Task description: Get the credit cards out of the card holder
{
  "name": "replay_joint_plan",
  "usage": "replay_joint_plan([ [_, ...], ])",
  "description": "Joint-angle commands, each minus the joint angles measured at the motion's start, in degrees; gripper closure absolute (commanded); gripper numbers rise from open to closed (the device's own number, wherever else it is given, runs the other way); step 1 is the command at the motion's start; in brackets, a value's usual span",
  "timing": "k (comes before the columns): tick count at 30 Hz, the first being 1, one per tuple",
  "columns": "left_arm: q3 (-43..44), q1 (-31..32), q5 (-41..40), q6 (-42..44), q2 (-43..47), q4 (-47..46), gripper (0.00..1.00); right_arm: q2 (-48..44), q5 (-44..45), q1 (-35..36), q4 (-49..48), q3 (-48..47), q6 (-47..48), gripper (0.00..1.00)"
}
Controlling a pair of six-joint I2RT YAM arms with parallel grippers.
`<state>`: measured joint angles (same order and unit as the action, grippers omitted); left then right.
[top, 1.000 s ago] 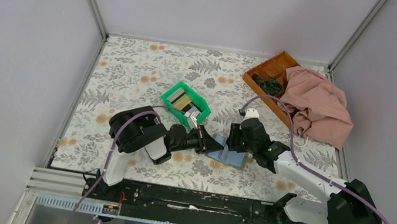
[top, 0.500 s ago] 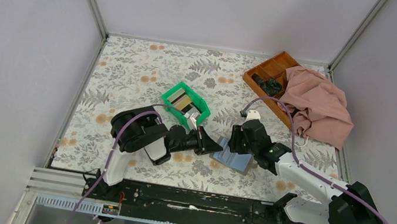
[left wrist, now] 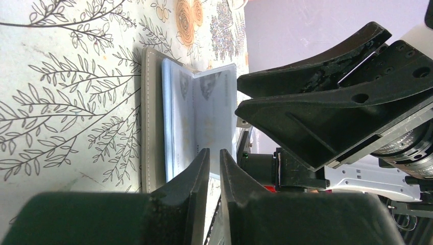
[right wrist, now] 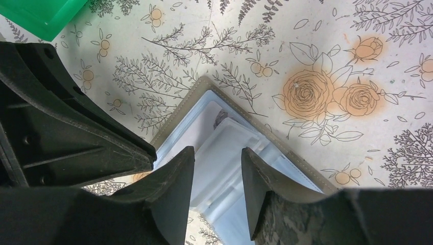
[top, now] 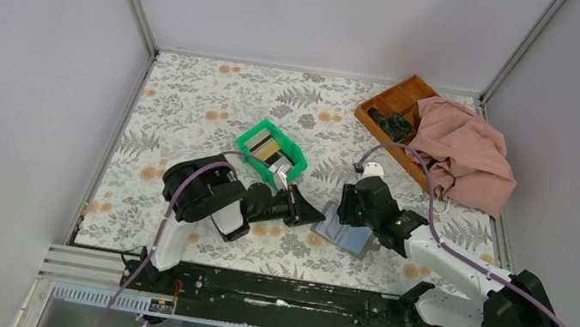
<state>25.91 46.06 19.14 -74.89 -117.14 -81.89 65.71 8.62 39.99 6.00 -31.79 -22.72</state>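
Working the open card holder [top: 343, 234], right gripper [right wrist: 217, 153] spread above it, left gripper [left wrist: 214, 151] narrowed on we cannot tell what, we must next pinch a credit card [right wrist: 227, 145].

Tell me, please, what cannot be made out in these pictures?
- Top view: the inside of the card holder, covered by the right gripper.
- Top view: what is printed on the cards in the green bin, too small to tell.
- Left wrist view: whether the left gripper pinches anything; its own fingers hide the contact.
- Top view: the tray, partly under the pink cloth.
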Motion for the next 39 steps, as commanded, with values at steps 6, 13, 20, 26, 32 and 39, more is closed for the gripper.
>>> replay_joint_plan([
  [6, 5.4, 0.2, -1.3, 8.3, 3.7, 22.3, 0.81, -2.6, 2.2, -0.8, 1.6, 0.8, 0.1, 0.55],
  [13, 11.8, 2.7, -5.9, 16.9, 9.1, 39.2, 0.81, -3.8, 1.8, -0.9, 1.5, 1.5, -0.3, 0.55],
  [20, 16.3, 5.3, -5.8, 19.8, 8.8, 45.4, 0.81, -4.4, 1.8, -1.0, 1.5, 1.9, -0.4, 0.55],
  [26, 17.2, 6.9, -5.2, 19.7, 7.8, 46.4, 0.81, -4.6, 1.6, -1.3, 1.4, 2.3, -0.5, 0.55],
  [32, 16.7, 7.2, -4.3, 18.6, 7.7, 44.7, 0.81, -4.3, 1.7, -1.4, 1.7, 2.0, -1.1, 0.55],
  [39, 17.0, 7.6, -3.2, 18.6, 8.0, 44.0, 0.81, -3.8, -0.4, -2.3, 2.1, 2.9, -5.2, 0.67],
])
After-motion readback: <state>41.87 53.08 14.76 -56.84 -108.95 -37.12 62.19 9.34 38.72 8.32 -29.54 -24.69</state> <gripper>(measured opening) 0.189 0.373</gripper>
